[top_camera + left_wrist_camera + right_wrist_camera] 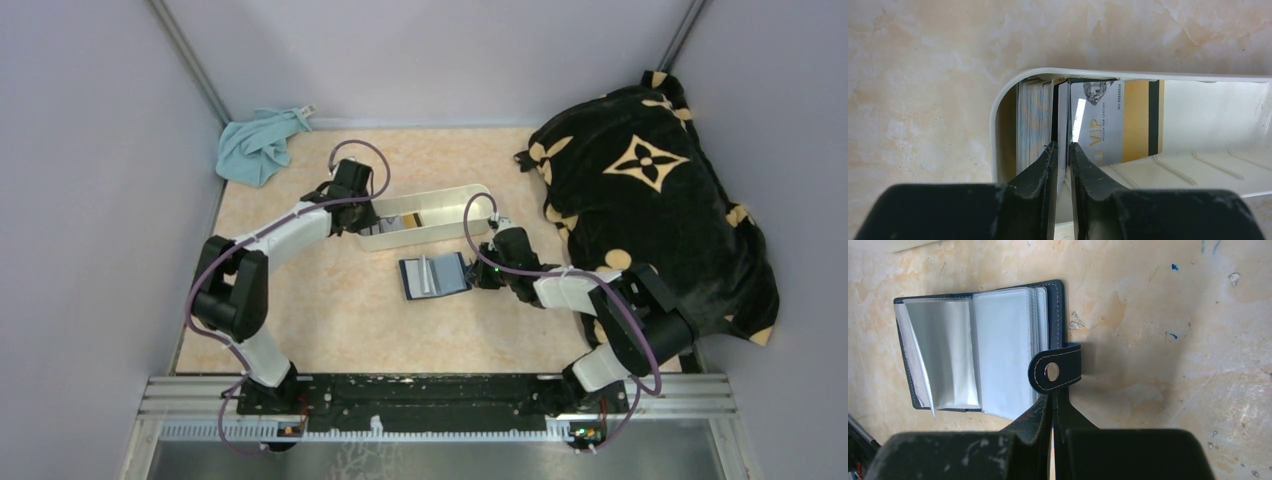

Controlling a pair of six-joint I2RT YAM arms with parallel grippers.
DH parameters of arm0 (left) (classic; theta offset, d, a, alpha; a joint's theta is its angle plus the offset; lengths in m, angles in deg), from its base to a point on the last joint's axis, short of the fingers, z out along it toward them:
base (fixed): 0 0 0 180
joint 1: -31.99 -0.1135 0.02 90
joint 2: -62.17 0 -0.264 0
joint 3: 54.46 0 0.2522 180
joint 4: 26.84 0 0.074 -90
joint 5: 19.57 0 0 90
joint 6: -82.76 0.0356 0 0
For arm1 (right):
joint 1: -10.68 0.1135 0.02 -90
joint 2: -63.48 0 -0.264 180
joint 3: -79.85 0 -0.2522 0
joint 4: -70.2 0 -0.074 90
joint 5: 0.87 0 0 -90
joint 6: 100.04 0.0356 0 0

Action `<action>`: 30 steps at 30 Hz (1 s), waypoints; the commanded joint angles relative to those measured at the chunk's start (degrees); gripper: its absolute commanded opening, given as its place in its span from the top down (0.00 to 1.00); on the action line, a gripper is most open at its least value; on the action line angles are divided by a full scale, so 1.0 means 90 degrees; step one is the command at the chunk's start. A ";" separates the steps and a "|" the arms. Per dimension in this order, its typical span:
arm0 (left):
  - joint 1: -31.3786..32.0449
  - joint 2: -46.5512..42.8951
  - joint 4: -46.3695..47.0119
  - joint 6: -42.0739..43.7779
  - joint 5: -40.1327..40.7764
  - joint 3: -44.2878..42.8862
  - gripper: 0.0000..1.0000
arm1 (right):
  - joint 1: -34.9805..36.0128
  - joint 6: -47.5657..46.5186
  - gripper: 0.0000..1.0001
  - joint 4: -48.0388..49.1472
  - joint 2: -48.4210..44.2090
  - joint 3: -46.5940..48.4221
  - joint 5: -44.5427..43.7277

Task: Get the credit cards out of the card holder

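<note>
Cards [1034, 122] are sitting stacked in the tray [996, 107], you're opening the left gripper [1063, 150] around one there, and your right gripper [1053, 402] is clamping the holder [1056, 305], sleeves looking empty.

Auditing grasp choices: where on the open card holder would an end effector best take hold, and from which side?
The snap tab, from the right arm's side: it juts past the cover edge as a thin flap, while the rest of the card holder lies open and flat with loose clear sleeves.
</note>
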 commanded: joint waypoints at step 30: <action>0.1927 -0.0484 0.3114 -0.0610 -0.2288 0.1782 1.00 | -0.0025 -0.0231 1.00 -0.0830 -0.0431 -0.0032 -0.0236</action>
